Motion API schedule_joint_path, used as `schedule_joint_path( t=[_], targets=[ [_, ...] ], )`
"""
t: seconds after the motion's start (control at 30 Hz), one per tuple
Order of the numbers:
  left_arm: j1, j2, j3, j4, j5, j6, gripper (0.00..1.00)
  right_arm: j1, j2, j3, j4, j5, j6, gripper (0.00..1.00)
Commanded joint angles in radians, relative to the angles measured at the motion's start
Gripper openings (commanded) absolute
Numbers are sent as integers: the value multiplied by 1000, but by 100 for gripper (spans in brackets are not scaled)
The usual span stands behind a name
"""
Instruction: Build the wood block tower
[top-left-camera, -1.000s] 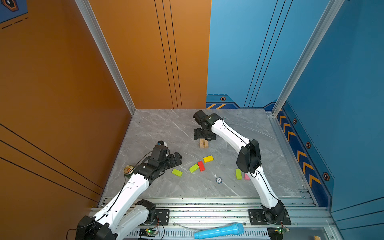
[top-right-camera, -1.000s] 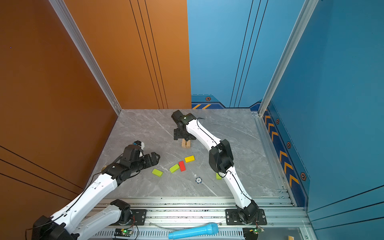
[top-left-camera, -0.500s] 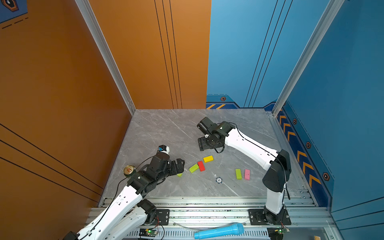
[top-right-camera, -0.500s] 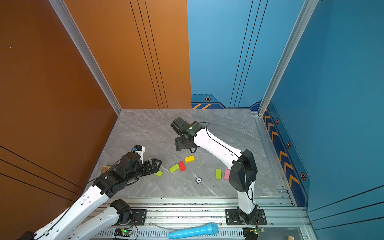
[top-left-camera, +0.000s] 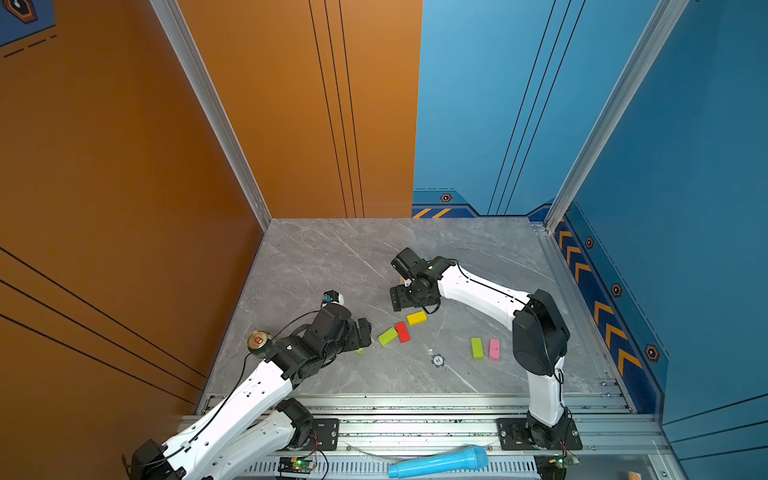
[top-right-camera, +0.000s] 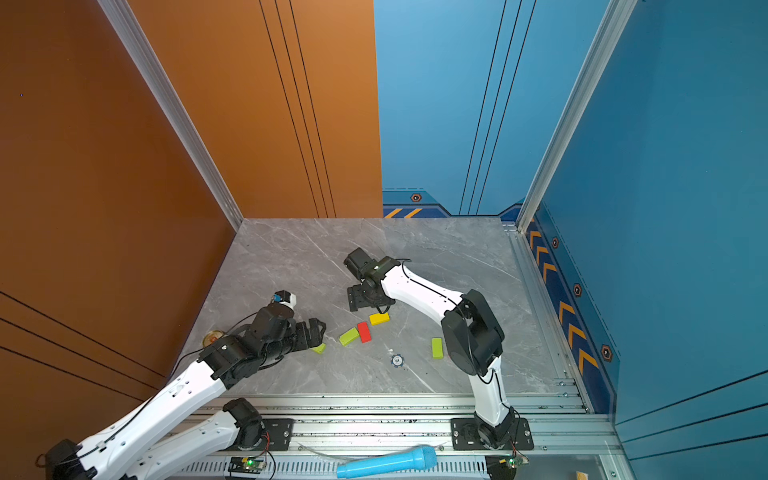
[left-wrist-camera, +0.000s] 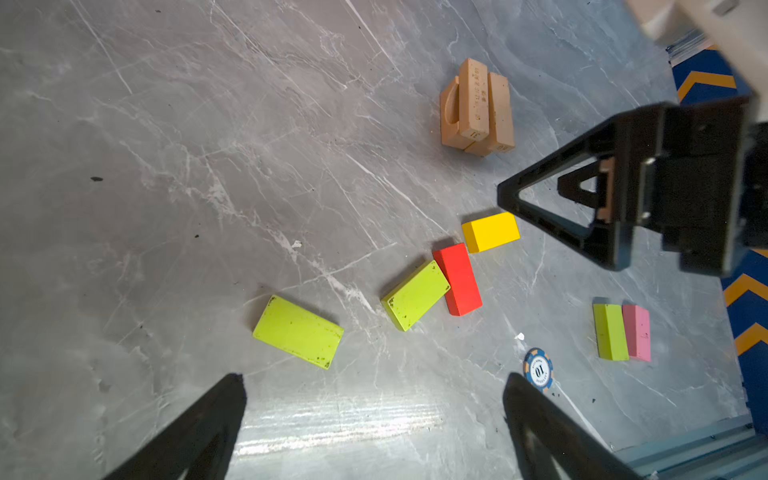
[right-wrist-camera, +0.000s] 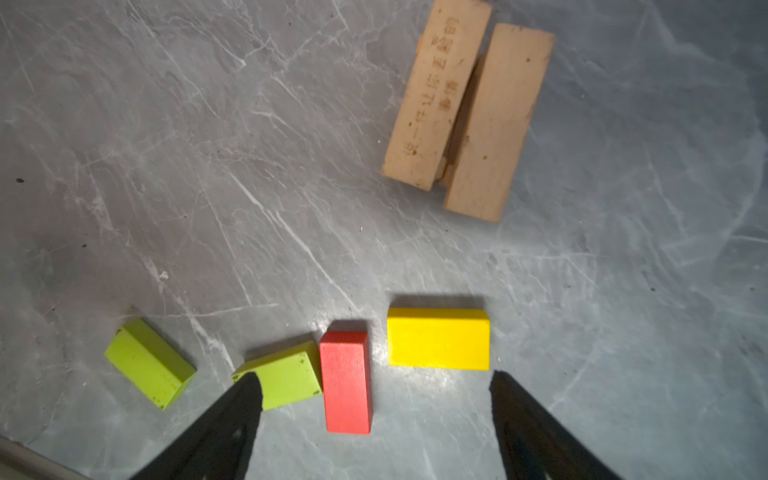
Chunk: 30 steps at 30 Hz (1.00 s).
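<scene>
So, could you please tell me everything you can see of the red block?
The red block is a plain rectangular brick of painted-looking wood, lying on the grey marbled table. One lime green block butts its end against the red one's long side. The yellow block lies just off one end, apart. Nothing holds it.

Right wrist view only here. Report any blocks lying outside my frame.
Observer: A third lime green block and a pink block lie flat, side by side with a small gap between them, apart from the red block.
Operator: Give me the left gripper's state.
Observer: The left gripper is open, with nothing between its fingers, near the lone lime green block.
Operator: Name any clutter that isn't a block.
Observer: A blue-white chip lies flat, roughly between the red block and that pair.
</scene>
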<state>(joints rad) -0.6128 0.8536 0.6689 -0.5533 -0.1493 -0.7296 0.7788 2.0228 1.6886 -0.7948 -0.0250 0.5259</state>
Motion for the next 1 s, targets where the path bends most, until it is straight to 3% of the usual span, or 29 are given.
schedule_joint_path(
  t=[0.0, 0.33, 0.97],
  targets=[
    [29, 24, 28, 8, 0, 30, 98, -13, 43, 54, 19, -42, -20, 88],
    [86, 66, 34, 27, 31, 45, 98, -38, 137, 116, 19, -80, -26, 88],
    [109, 91, 30, 43, 48, 56, 98, -55, 190, 184, 8, -88, -23, 88]
  ],
)
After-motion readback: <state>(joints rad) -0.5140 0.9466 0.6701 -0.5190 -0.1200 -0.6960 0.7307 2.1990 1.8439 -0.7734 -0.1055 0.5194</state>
